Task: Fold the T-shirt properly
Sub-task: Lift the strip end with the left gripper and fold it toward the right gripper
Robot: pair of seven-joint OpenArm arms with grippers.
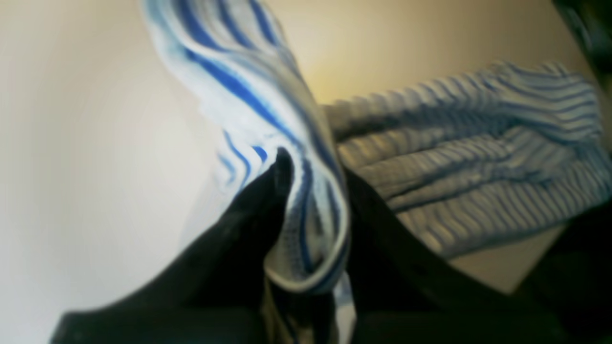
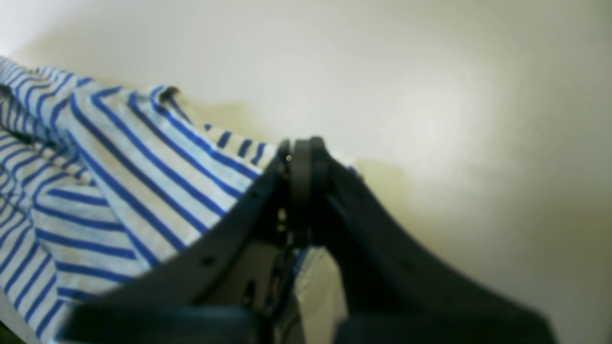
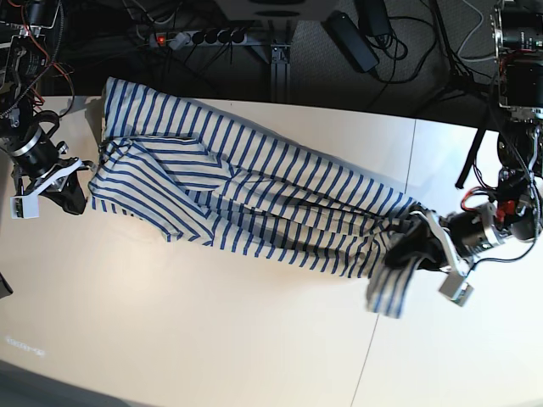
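At the bottom of the left wrist view, we see the left gripper (image 1: 311,191) with its dark fingers (image 1: 267,200) clamped on a bunched fold of the T-shirt (image 1: 478,157); the white cloth with blue stripes rises between them toward the top of the frame, and the rest of the garment lies blurred across the right half on the pale tabletop (image 1: 86,143).

Low in the right wrist view, we see the right gripper (image 2: 302,153) with its fingers (image 2: 267,191) pressed together at the tips. Striped cloth sits just behind and beside them on the left, and an edge of it seems caught in the pinch, though we cannot tell this for certain from that view.

From the base view, the T-shirt (image 3: 254,203) stretches in a long band from the upper left of the frame down toward the lower right, lying on the tabletop (image 3: 187,331). The left gripper (image 3: 416,246) holds the bunched end at the right, where a flap of cloth hangs down below it. The right gripper (image 3: 81,182) sits at the left end of the cloth, touching its edge. Beyond the far edge of the tabletop, at the top of the frame, cables (image 3: 390,42) and a power strip (image 3: 199,37) lie on the dark floor.
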